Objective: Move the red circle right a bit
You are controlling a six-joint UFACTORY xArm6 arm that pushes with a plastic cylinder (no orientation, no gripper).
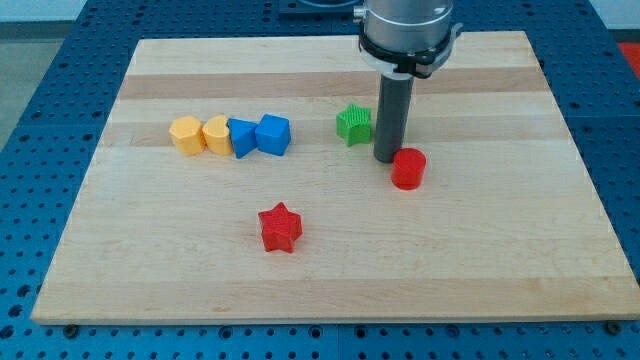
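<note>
Resting on pale wooden board (330, 270), my tip (387, 159) touching red circle (408, 168); holds nothing.

A pale wooden board (330, 270) (striped grain) lies on blue perforated table (30, 100).

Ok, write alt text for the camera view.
My tip stands just left of the red circle, with the green star behind-left. A red star sits nearer the bottom; two yellow and two blue blocks line up left.

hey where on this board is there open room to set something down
Free: the view's right, beyond the red circle; the bottom, below the red star. Crowded: the yellow and blue row at left, and around my tip, between green star and circle.
</note>
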